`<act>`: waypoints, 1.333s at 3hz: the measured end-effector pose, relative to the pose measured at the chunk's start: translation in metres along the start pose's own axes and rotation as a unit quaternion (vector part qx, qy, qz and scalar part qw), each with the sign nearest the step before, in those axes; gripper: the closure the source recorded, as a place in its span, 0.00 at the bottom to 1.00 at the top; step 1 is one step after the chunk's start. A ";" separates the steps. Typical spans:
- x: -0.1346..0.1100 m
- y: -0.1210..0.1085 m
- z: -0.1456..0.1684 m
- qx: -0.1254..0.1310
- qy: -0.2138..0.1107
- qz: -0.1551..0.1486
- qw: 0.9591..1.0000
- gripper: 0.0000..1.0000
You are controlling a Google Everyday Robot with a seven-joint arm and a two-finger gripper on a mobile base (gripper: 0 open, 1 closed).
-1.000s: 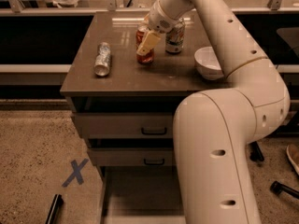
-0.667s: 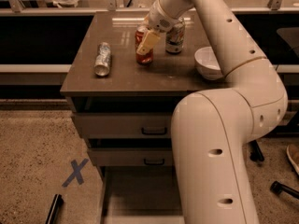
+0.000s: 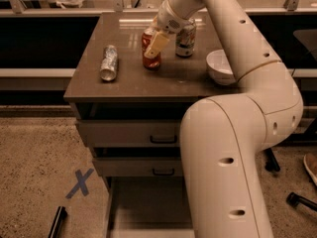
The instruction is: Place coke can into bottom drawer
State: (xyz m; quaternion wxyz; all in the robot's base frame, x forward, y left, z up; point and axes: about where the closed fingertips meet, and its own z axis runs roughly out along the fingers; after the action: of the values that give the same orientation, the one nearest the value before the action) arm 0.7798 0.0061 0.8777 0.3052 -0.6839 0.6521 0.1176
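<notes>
The robot's white arm (image 3: 233, 148) fills the right of the frame and reaches up over the grey cabinet's countertop (image 3: 129, 81), while the bottom drawer (image 3: 148, 207) stands open at lower centre, evidently ready to receive the load. In the upper centre the gripper (image 3: 152, 46) sits at the upright coke can (image 3: 152, 62), between the toppled silver can (image 3: 109, 62) and the pale can (image 3: 185, 33). The claw is clenched.
</notes>
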 end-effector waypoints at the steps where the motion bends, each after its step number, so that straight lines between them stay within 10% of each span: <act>1: 0.000 0.000 0.000 0.000 0.000 0.000 1.000 1.00; 4: -0.136 0.041 -0.075 -0.017 -0.107 -0.082 0.991 1.00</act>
State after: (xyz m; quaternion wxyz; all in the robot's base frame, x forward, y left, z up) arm 0.7064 0.0761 1.0019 0.3707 -0.7235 0.5552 0.1758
